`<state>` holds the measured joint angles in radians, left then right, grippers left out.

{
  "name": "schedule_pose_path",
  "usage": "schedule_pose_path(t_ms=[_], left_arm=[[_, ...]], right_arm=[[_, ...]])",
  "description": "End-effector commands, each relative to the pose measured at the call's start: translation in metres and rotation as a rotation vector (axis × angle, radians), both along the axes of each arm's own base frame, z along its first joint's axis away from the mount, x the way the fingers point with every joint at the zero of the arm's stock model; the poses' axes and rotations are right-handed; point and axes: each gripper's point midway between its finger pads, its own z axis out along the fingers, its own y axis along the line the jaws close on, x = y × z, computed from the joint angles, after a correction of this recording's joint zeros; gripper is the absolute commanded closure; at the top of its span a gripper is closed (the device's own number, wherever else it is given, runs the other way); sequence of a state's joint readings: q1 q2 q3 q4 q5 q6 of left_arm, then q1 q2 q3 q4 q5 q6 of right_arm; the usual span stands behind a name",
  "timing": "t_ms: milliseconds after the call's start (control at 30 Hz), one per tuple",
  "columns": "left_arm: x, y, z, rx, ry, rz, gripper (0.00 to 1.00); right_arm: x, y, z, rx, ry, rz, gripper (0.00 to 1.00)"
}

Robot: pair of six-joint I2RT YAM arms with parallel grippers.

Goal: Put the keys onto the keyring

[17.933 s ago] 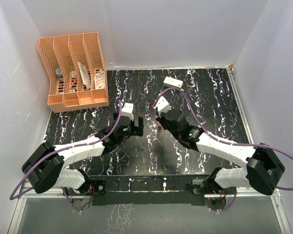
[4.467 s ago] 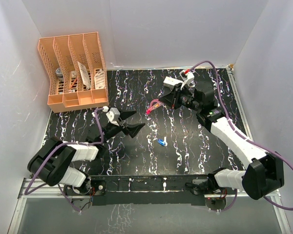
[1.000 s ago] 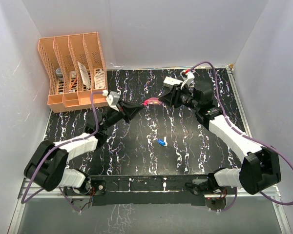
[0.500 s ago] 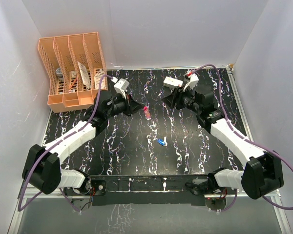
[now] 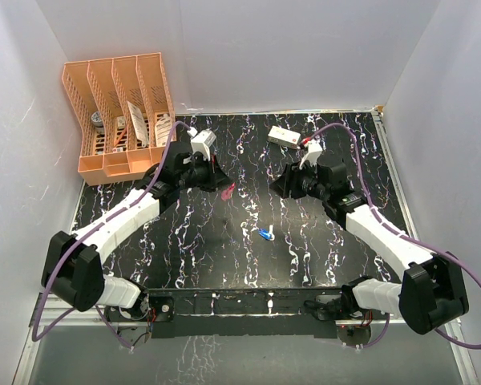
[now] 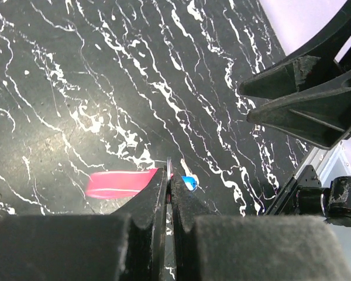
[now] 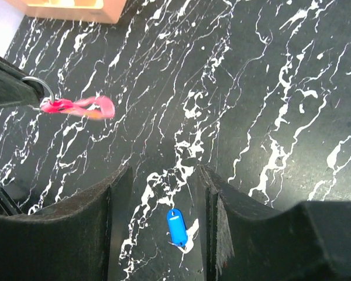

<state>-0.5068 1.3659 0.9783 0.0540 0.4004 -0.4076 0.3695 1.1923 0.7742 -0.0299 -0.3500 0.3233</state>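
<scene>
Top external view, read from the arm bases outward. Nearest lies the blue key (image 5: pixel 264 234), flat on the black marbled table (image 5: pixel 184 257), touching neither gripper, its long axis slanting across the table. Beyond it the right gripper (image 5: pixel 284 183) hangs with fingers spread and nothing between them. Its wrist camera shows the blue key below and between those fingers, lengthwise along them, so closing would probably meet its narrow sides. The right arm is judged the nearer for that pickup. Level with it, the left gripper (image 5: pixel 219 180) has its fingers pressed together on the keyring (image 7: pixel 42 80), from which the pink key (image 5: pixel 228 190) hangs above the table. Farthest stand a white box (image 5: pixel 284 136) and an orange organizer (image 5: pixel 120 120).
</scene>
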Motion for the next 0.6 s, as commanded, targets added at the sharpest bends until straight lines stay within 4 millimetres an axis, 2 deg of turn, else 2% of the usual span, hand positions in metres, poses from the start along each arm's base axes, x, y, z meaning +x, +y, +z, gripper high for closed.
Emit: schedule_pose_path(t_ms=[0, 100, 367, 567], left_arm=[[-0.002, 0.002, 0.014, 0.010, 0.042, 0.009, 1.00], [-0.003, 0.001, 0.006, 0.040, 0.093, -0.007, 1.00], [-0.006, -0.002, 0.005, 0.070, 0.145, -0.044, 1.00], [-0.007, 0.000, 0.008, 0.080, 0.147, -0.041, 1.00]], right_arm=[[-0.006, 0.005, 0.004, -0.004, -0.023, 0.024, 0.55], [-0.010, 0.010, -0.002, -0.010, -0.011, 0.033, 0.55], [-0.020, 0.024, -0.023, -0.050, 0.030, 0.065, 0.56], [-0.029, 0.020, -0.054, -0.088, 0.128, 0.033, 0.56]])
